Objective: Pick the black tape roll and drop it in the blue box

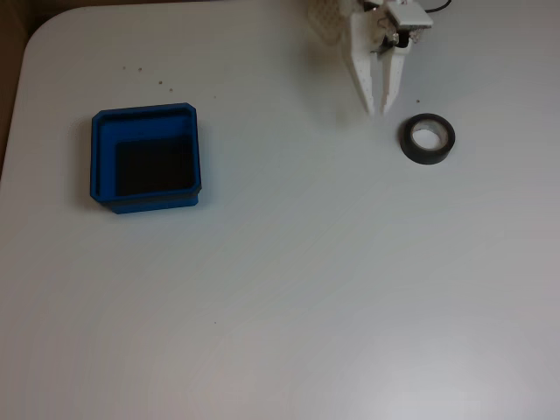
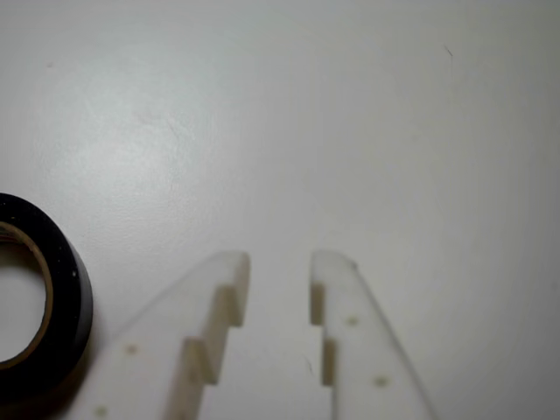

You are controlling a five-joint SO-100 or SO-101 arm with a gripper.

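Counter [image 1: 289, 289]: white, a few small dark specks near far-left area in fixed view.

Black tape roll [image 1: 427, 139]: lies flat on counter, pale inner core visible, right of centre in fixed view; at left edge in wrist view [image 2: 61, 289], partly cut off.

Hand [image 1: 378, 110]: white, 2 fingers [image 2: 219, 297] parted by narrow gap, nothing between them; tips just beside roll, not touching.

Blue box [image 1: 105, 157]: black floor, left side of fixed view, well apart from roll.
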